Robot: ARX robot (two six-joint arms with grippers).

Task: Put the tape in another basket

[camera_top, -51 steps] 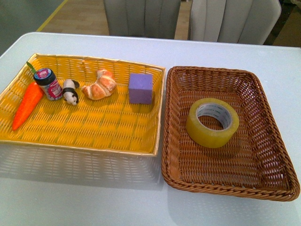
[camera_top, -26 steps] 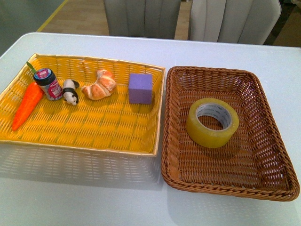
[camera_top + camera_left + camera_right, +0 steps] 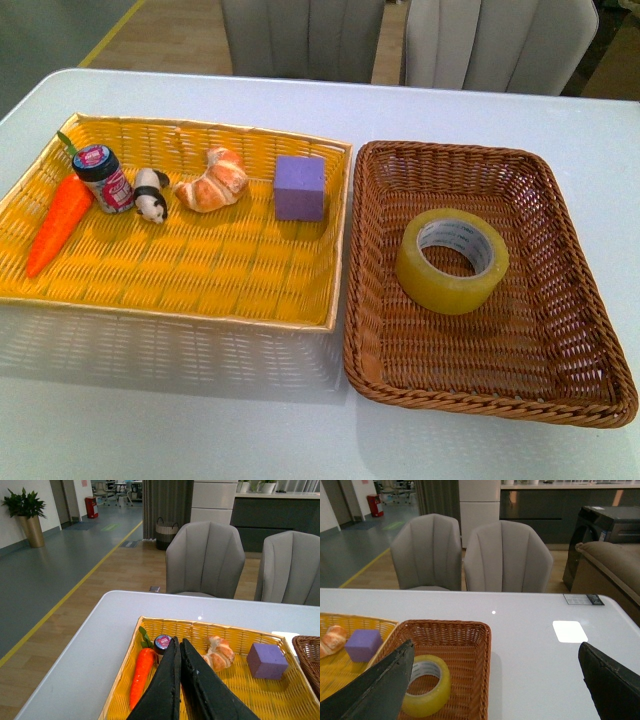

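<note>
Tape (image 3: 451,260) flat in brown basket (image 3: 560,330), right on tabletop (image 3: 200,420). Left gripper (image 3: 179,645) jaws seemingly closed, empty; right gripper (image 3: 495,665) jaws wide open.

Seeing no text clear enough for reading. Showing faint grey print on the white inner core of the tape (image 3: 452,259), too small to read. Carrying a pink label on the small jar (image 3: 104,178), with its lettering blurred.

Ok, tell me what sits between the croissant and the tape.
The purple cube, then the touching rims of the yellow tray and the basket. The front view shows this, croissant to tape.
</note>
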